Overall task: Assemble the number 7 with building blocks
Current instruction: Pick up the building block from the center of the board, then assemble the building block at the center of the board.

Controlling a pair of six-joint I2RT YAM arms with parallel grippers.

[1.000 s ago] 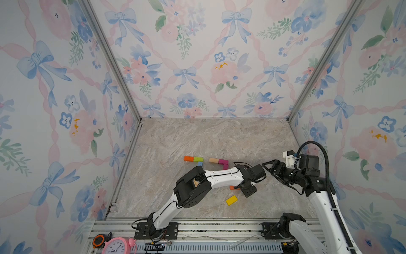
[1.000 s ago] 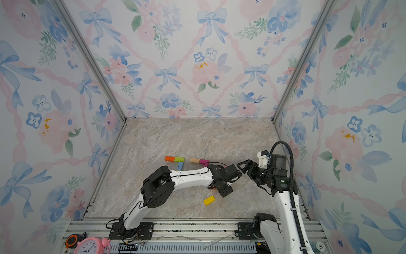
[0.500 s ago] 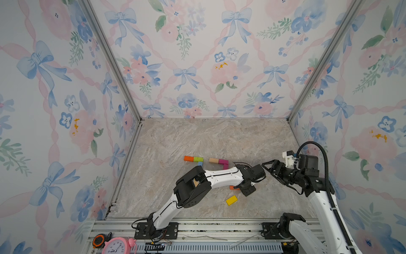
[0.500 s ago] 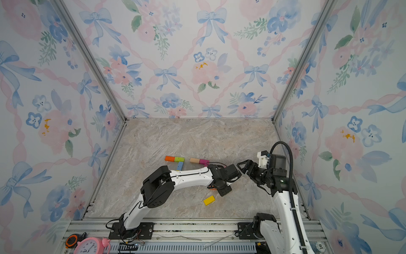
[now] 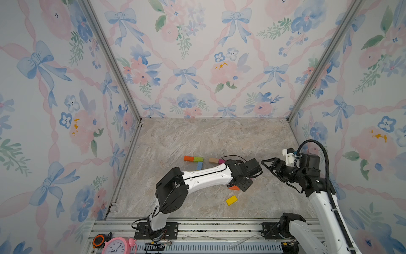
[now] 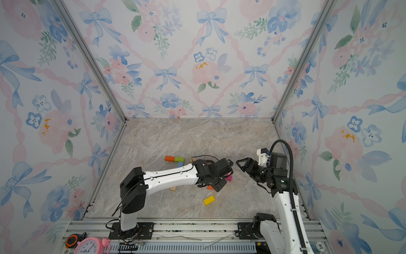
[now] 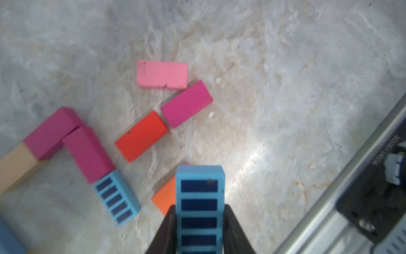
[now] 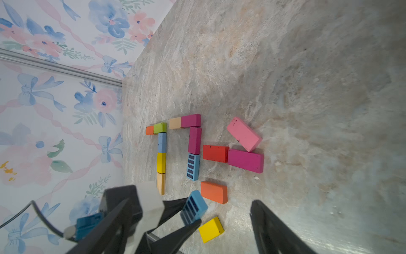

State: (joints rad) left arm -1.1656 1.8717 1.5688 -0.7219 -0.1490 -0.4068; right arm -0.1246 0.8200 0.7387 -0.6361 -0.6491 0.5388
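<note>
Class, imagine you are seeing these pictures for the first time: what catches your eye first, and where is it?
The left pincer grips a striped blue block over the marble table. Two colourful sevens lie side by side mid-table: a five-block seven and a shorter seven. A pink block and a yellow block lie loose beside them.
</note>
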